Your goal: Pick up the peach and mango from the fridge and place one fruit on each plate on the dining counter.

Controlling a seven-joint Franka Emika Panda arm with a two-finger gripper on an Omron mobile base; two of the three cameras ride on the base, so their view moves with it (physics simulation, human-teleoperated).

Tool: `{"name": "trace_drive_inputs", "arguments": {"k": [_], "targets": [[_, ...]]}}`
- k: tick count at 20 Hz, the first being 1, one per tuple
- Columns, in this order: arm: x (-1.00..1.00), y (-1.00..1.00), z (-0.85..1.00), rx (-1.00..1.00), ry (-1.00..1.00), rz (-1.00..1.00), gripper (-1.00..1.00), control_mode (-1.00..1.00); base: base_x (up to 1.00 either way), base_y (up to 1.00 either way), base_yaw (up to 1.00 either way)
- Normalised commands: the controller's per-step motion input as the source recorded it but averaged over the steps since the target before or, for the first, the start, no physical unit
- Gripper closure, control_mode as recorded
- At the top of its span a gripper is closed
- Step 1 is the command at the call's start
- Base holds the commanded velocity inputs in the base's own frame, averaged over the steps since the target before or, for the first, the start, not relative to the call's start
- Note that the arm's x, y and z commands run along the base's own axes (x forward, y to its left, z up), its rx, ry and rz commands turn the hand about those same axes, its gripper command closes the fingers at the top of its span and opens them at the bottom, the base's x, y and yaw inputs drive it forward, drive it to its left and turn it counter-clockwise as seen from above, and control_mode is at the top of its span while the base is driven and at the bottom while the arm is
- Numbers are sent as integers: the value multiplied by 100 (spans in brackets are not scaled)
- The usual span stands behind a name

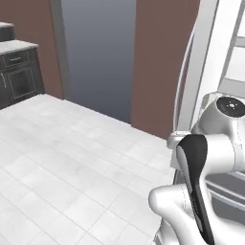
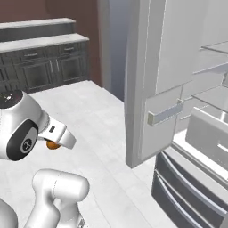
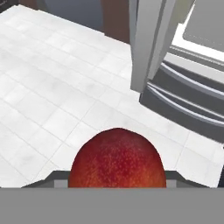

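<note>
Starting at the left of the right base view, dark-drawer wall cabinets (image 2: 42,67) line the back wall, and the gripper (image 2: 57,141) hangs above the white tiled floor (image 2: 95,124) with its jaws closed on a red-orange fruit (image 2: 53,144), either the peach or the mango, which cannot be told apart here. Further right stands the fridge (image 2: 187,133), its door (image 2: 147,84) swung open, white shelves inside and grey drawers (image 2: 182,191) low down. From the hand view the same fruit (image 3: 117,159) sits between the fingertips, over the floor, with the fridge drawers at upper right.
</note>
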Motion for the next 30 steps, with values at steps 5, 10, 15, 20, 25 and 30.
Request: {"name": "trace_drive_inputs", "arguments": {"k": [5, 10, 15, 20, 25, 30], "targets": [[0, 0, 0, 0, 0, 0, 100, 100, 33, 29, 39], [0, 0, 0, 0, 0, 0, 100, 100, 98, 16, 15], [0, 0, 0, 0, 0, 0, 100, 100, 100, 24, 4], [0, 0, 0, 0, 0, 0, 100, 100, 100, 34, 3], [0, 0, 0, 0, 0, 0, 100, 100, 100, 55, 0], [0, 0, 0, 0, 0, 0, 100, 100, 100, 61, 0]]}}
